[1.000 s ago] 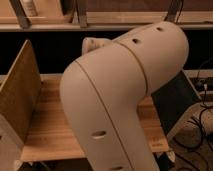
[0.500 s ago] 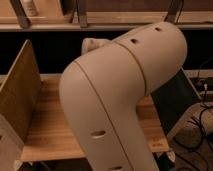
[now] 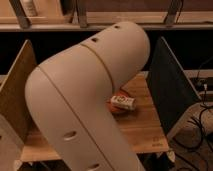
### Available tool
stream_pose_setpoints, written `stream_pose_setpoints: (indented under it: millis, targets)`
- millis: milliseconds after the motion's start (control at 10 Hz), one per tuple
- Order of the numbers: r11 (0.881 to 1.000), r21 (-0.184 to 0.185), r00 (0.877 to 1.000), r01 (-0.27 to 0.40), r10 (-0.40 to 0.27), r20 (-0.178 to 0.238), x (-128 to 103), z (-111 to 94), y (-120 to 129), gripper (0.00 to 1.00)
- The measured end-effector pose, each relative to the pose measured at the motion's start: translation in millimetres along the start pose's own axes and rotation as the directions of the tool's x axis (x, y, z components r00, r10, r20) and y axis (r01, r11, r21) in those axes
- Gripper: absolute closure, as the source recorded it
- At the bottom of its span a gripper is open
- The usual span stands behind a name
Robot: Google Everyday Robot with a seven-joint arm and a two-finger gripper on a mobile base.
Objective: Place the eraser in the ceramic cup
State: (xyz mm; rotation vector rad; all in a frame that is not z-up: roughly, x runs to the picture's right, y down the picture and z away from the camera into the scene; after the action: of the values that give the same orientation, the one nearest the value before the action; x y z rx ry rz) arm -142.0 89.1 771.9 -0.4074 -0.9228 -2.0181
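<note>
My own pale arm (image 3: 85,100) fills most of the camera view. The gripper is out of view, somewhere past the arm's bulk, with its jaws standing wide. A small white block with red print, seemingly the eraser (image 3: 123,101), lies just right of the arm. It rests on a low red-orange shape (image 3: 116,109) that the arm mostly covers. The ceramic cup is hidden.
A wooden divider panel (image 3: 17,95) stands upright at the left of the table and a dark panel (image 3: 170,85) at the right. A shelf rail (image 3: 50,22) runs along the back. Cables (image 3: 202,125) hang off to the right of the table.
The arm's upper end has shifted left in the view, uncovering the white block, the orange shape and the dark right panel. A whitish thing seen above the arm earlier is now covered.
</note>
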Motion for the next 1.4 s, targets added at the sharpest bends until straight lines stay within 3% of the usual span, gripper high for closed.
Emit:
stream_pose_setpoints:
  millis: [100, 300, 1000, 1200, 1300, 1400]
  targets:
    - [0.999, -0.035, 1.000, 0.010, -0.010, 0.009, 2, 6, -5, 0.20]
    - [0.999, -0.050, 1.000, 0.015, -0.014, 0.010, 4, 6, -8, 0.20]
    - [0.999, -0.038, 1.000, 0.016, -0.015, 0.007, 5, 7, -9, 0.20]
    - [0.998, 0.051, 0.999, 0.041, -0.040, -0.009, 5, 13, -16, 0.20]
    - [0.990, 0.133, 0.998, 0.054, -0.051, -0.023, 4, 21, -16, 0.20]
    - [0.980, 0.191, 0.998, 0.060, -0.054, -0.035, 2, 28, -12, 0.20]
